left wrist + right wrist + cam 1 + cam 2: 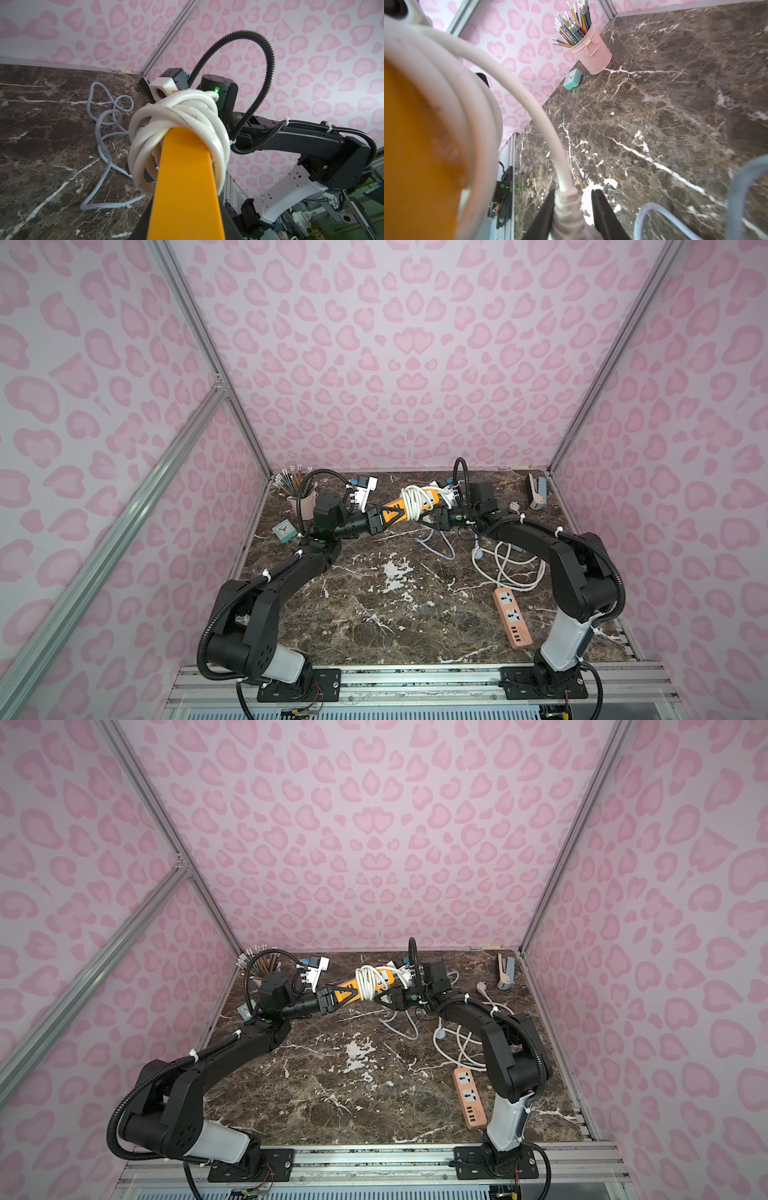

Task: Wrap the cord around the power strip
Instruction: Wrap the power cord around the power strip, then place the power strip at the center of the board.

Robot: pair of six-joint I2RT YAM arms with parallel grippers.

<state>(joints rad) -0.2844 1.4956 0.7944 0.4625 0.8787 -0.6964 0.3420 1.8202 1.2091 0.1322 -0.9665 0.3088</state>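
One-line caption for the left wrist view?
Coils of white cord around the orange power strip, loose grey cable on the marble table beyond.

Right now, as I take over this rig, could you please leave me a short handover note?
Left gripper: shut on one end of the orange power strip, holding it above the table.
Right gripper: closed on the plug at the white cord's free end, close by the strip.
Done: several turns of cord sit around the strip's middle.
Left: probably wind in the last short length, secure the plug, set the strip down.
Also: a pink power strip lies unwrapped on the table.
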